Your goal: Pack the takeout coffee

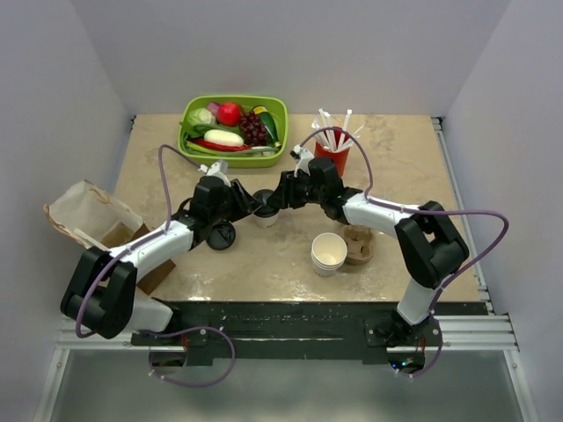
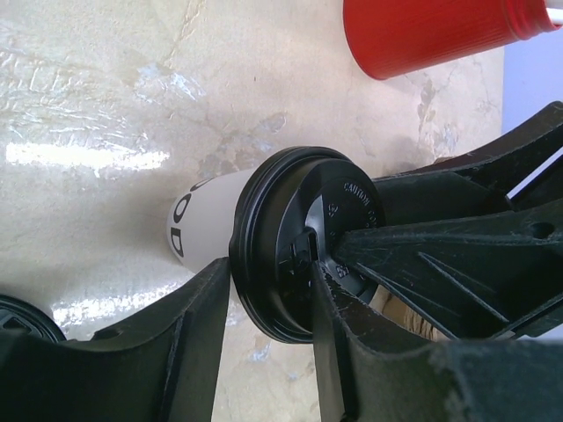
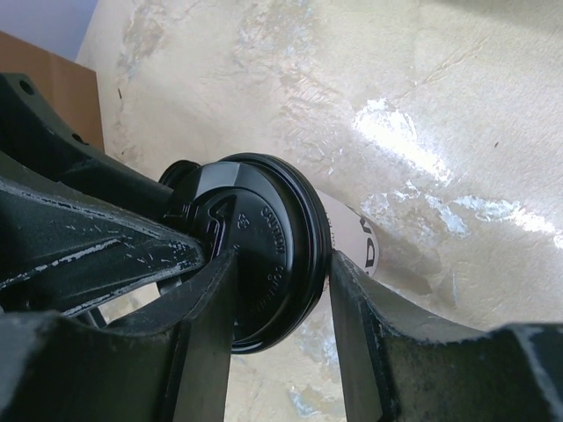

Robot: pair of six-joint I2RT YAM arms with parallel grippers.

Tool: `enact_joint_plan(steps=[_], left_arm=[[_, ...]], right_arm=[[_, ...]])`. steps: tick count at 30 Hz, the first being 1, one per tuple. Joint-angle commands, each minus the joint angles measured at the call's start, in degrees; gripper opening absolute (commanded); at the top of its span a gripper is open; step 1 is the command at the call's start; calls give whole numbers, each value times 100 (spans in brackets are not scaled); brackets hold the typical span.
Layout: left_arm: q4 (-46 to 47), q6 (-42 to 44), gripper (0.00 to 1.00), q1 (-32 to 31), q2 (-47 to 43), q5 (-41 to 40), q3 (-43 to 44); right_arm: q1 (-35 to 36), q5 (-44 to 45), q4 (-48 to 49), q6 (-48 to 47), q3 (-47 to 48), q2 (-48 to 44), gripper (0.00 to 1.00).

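The takeout coffee (image 1: 264, 211), a white paper cup (image 2: 207, 220) with a black lid (image 2: 290, 237), stands on the table's middle between both arms. My left gripper (image 1: 252, 207) comes at it from the left. In the left wrist view this gripper (image 2: 268, 272) is part open around the lid's edge, one finger under the rim and the other on the lid's top. My right gripper (image 1: 278, 204) reaches in from the right. In the right wrist view it (image 3: 281, 264) is part open around the lid's edge the same way, with one finger against the cup's wall (image 3: 356, 242).
A loose black lid (image 1: 222, 236) lies by the left arm. A stack of lidless white cups (image 1: 329, 252) and a brown cardboard piece (image 1: 358, 244) sit front right. A red cup of stirrers (image 1: 332, 154) and a green produce bin (image 1: 233, 129) stand behind. A paper bag (image 1: 88, 211) is far left.
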Motion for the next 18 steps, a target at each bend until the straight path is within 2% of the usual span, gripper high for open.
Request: enact_joint_plan(steps=[1, 5, 13, 18], left_arm=[[-885, 522, 45, -19, 100, -457, -616], [-629, 540, 46, -106, 100, -351, -827], [-823, 286, 44, -229, 293, -913, -968], [-595, 303, 43, -274, 433, -949, -1170]], right_arm=[[-152, 1378, -949, -534, -524, 388, 46], [-152, 1622, -764, -648, -639, 415, 46], [-152, 2159, -817, -692, -674, 450, 45], [-152, 2432, -362, -753, -929, 494, 44]])
